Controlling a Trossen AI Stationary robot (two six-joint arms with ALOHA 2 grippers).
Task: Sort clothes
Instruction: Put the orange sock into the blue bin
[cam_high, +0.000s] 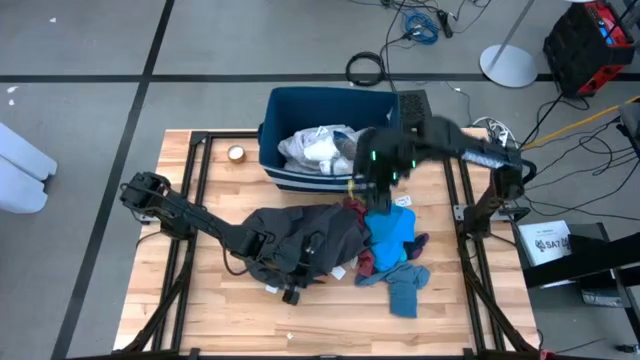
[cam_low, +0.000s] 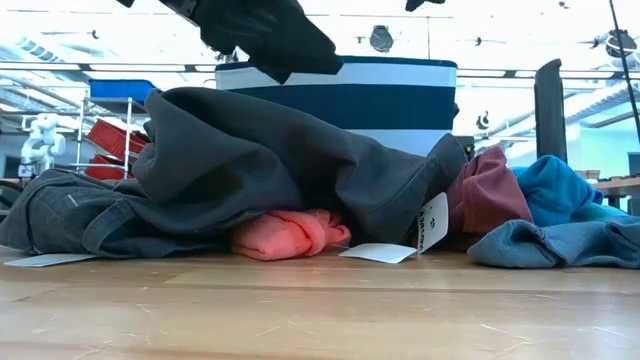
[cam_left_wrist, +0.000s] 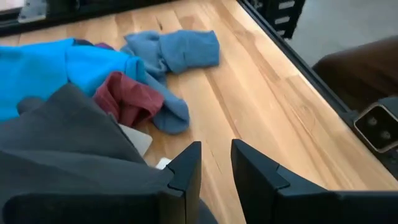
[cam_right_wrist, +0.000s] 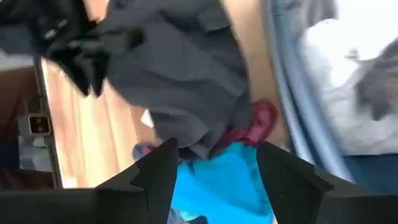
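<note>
A large dark grey garment (cam_high: 305, 235) (cam_low: 250, 160) lies heaped mid-table, over a salmon piece (cam_low: 290, 232). Right of it lie a bright blue garment (cam_high: 390, 228), maroon cloth (cam_left_wrist: 127, 96) and a small blue-grey piece (cam_high: 405, 285) (cam_left_wrist: 177, 50). A white garment (cam_high: 320, 145) lies in the blue bin (cam_high: 300, 105). My left gripper (cam_left_wrist: 216, 149) is held above the heap's near side, its fingers a little apart with bare wood showing between the tips. My right gripper (cam_right_wrist: 214, 149) (cam_high: 378, 185) hangs open, high above the maroon and bright blue cloth by the bin's near wall. My left gripper has the dark grey garment below it, not lying over its body. Nothing shows between the fingertips. Whether cloth is caught farther back between the fingers, I cannot tell.
The striped blue bin (cam_low: 400, 100) stands at the table's far middle. A roll of tape (cam_high: 236, 153) lies left of it. White tags (cam_low: 378, 252) hang from the grey heap. Bare wood runs along the table's near edge (cam_high: 330, 330) and its left part.
</note>
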